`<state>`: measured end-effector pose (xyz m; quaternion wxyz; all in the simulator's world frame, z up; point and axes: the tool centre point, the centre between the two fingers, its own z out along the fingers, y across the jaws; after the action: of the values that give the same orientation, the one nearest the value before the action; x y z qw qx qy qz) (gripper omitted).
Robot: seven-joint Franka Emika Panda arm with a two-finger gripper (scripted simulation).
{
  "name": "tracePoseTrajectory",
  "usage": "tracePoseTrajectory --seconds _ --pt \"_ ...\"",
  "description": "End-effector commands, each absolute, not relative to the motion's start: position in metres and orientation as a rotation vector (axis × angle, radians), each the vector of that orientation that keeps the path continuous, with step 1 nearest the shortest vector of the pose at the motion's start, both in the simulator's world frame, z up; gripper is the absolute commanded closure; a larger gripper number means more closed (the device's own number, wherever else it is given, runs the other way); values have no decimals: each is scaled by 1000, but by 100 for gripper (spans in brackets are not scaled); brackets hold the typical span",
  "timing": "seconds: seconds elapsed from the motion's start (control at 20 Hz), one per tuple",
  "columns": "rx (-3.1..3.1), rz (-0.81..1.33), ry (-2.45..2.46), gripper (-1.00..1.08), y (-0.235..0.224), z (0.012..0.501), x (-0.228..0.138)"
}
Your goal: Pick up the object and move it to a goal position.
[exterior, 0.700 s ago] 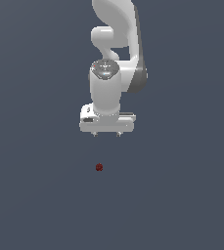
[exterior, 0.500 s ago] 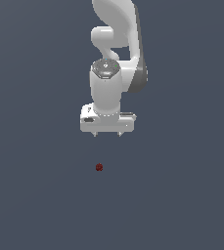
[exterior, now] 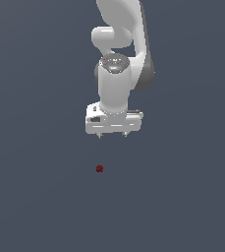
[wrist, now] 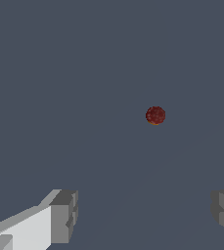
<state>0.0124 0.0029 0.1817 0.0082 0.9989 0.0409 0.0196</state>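
Wrist view gives you the object (wrist: 155, 115) as a small, dark red, mottled ball, round in outline, lying on bare grey floor (wrist: 84, 73). Your gripper (exterior: 113, 134) stands with jaws wide apart, holding nothing. Exterior view places the ball (exterior: 99, 169) below the fingertips, clear of them.

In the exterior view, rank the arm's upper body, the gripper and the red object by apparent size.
1. Arm's upper body, largest.
2. Gripper, with its wide white base.
3. Red object, by far the smallest.
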Motion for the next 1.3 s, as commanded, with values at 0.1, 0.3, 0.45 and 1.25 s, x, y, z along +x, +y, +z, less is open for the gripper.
tracePoseTrajectory --seconds 0.1,0.3,0.45,1.25 --pt "3125 59 95 -92 1 180 14" --pt "3129 56 21 -92 -1 175 18" --pt "3132 52 -59 -92 -4 170 23" --pt "3052 20 -774 -92 -30 122 59"
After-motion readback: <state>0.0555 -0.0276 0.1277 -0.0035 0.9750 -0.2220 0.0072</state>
